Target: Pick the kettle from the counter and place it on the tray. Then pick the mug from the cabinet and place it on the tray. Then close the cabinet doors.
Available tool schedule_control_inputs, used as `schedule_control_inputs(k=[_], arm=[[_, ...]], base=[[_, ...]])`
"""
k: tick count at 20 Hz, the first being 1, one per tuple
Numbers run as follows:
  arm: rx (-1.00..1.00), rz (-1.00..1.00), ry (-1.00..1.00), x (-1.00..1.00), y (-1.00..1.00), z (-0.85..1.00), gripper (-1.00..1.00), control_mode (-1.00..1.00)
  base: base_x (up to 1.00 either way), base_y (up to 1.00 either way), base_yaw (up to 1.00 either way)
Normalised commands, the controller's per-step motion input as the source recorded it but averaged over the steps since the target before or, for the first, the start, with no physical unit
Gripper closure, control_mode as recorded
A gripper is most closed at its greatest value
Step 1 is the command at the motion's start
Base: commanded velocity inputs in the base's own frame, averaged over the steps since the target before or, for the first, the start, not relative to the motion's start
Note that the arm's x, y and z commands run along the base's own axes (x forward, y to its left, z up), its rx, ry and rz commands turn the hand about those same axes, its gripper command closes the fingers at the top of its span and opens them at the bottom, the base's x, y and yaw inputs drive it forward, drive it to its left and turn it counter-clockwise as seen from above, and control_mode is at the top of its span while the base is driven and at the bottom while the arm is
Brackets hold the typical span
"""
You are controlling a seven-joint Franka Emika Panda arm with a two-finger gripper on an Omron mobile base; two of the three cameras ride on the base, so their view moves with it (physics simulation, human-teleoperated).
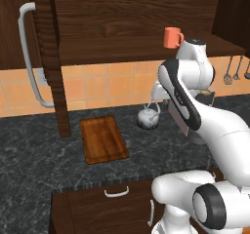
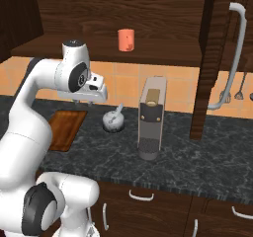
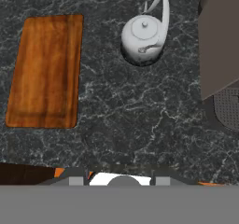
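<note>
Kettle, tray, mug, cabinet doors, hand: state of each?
kettle: upright on the counter, not held.
tray: flat on the counter, nothing on it.
mug: upright on the cabinet shelf.
cabinet doors: open.
hand: above the counter, holding nothing; can't tell if open.

**Counter and shelf: what sits where**

Here's the counter (image 1: 58,155), dark speckled stone. Lying flat on it is the tray (image 1: 103,139), bare on top. From the tray, at about two o'clock in the left base view, the kettle (image 1: 148,118) stands upright on the stone, apart from the board. At roughly three o'clock from the kettle in the right base view stands a boxy grey appliance (image 2: 151,118). Up above, the cabinet (image 1: 127,28) shelf carries the mug (image 1: 172,37), upright.
</note>
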Motion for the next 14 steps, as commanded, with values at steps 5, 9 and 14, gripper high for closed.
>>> schedule_control_inputs(k=[5, 9, 14], arm=[[0.00, 0.00, -0.04, -0.19, -0.05, -0.12, -1.00, -1.00], [-0.01, -0.03, -0.07, -0.18, -0.19, -0.52, -1.00, -1.00], [-0.09, -0.12, -0.07, 0.20, -0.06, -0.54, -1.00, -1.00]], base=[[0.00, 0.00, 0.00], [0.00, 0.00, 0.00], [0.00, 0.00, 0.00]])
